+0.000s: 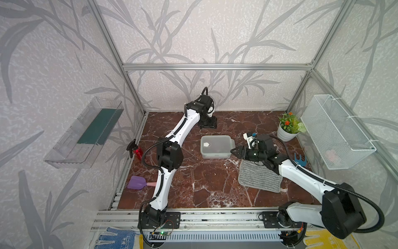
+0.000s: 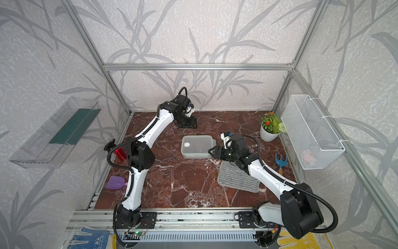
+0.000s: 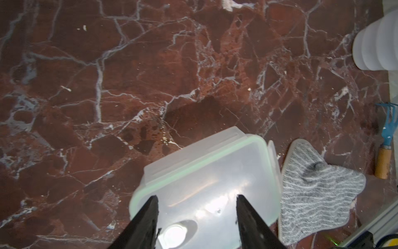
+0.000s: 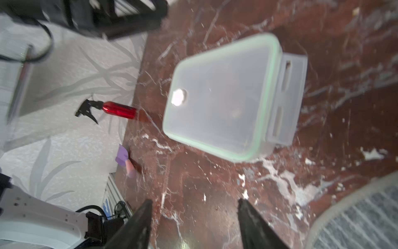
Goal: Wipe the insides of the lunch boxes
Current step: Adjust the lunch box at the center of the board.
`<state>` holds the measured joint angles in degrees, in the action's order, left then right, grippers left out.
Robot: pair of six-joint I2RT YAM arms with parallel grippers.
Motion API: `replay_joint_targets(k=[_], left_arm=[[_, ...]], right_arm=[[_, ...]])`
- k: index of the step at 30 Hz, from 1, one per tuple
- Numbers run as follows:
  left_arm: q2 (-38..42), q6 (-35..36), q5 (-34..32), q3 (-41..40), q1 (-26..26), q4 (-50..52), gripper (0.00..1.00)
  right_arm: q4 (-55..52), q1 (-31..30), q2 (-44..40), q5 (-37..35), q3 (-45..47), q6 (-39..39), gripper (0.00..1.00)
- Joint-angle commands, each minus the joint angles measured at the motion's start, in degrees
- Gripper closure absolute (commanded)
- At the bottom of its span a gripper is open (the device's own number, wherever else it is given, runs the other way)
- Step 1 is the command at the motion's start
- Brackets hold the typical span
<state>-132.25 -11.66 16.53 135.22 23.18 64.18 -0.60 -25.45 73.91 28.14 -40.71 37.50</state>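
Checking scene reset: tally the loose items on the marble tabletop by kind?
Lidded lunch box: 1
Grey striped cloth: 1
Red spray bottle: 1
Purple scoop: 1
Blue hand rake: 1
Potted plant: 1
Total: 6

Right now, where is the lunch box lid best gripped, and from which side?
Probably the clip flap sticking out sideways from the lid, coming from the side of the right hand: the flap is thin, free-edged, and faces that open hand.
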Motion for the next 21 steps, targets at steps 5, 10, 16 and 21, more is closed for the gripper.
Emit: replay_joint_targets(k=[5, 10, 16, 21], left_arm=[[-2.7, 2.3, 3.4, -3.4, -4.9, 0.8, 0.42], [-1.4, 1.2, 5.0, -11.1, -4.9, -2.9, 0.44], [0.9, 0.3, 4.5, -20.3, -5.0, -6.5, 0.45], [4.2, -1.5, 5.3, -27.6, -5.0, -10.8, 0.46]], right_arm=[[2.7, -2.7, 5.9, -3.6, 1.8, 6.2, 0.22], [6.1, -2.7, 12.1, -4.1, -1.2, 7.0, 0.22], [7.1, -2.5, 18.3, -3.7, -7.0, 6.6, 0.22], [6.4, -2.5, 19.1, -3.5, -8.2, 6.6, 0.22]])
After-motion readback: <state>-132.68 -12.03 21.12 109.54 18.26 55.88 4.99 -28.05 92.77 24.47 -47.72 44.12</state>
